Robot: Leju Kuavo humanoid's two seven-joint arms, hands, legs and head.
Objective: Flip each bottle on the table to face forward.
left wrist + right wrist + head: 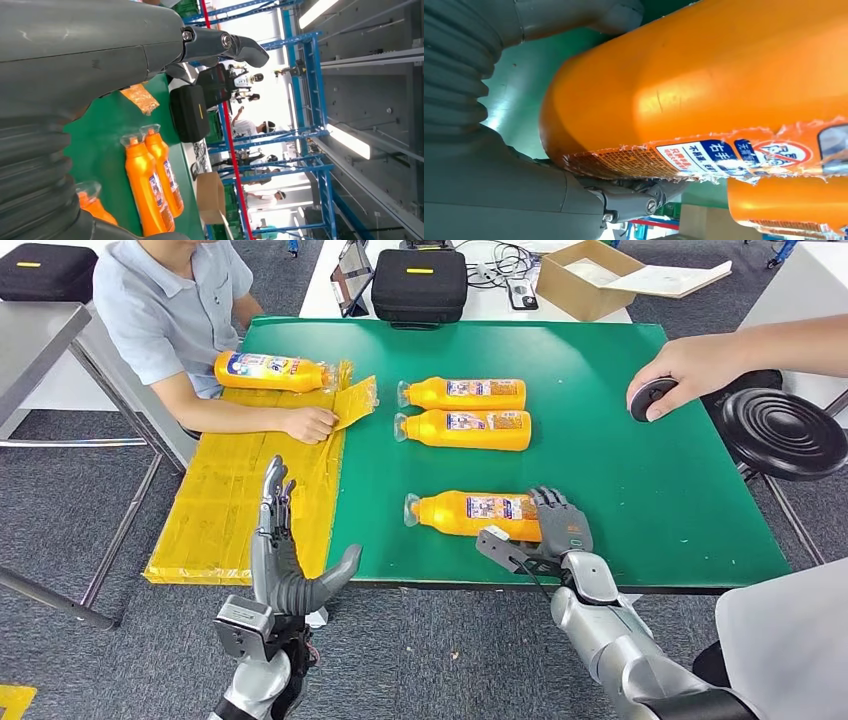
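Note:
Three orange bottles lie on their sides on the green table (pixel 620 470), caps to the left. Two lie side by side in the middle (pixel 465 393) (pixel 468 429), also seen in the left wrist view (pixel 150 185). The near bottle (pixel 468 512) (pixel 704 85) lies by the front edge, and my right hand (pixel 552 525) (pixel 499 165) grips its base, fingers over the top and thumb on the near side. A fourth bottle (pixel 270 371) lies on the yellow sheet (pixel 220 510). My left hand (pixel 285 560) (pixel 100 50) is raised off the table's front left corner, fingers spread and holding nothing.
A person at the left rests a hand (pixel 310 424) on the yellow sheet. Another person's hand (pixel 690 365) covers a black round object (pixel 650 398) at the right edge. A black stool (pixel 785 432) stands right of the table. A black case (pixel 420 282) and cardboard box (pixel 585 280) sit behind.

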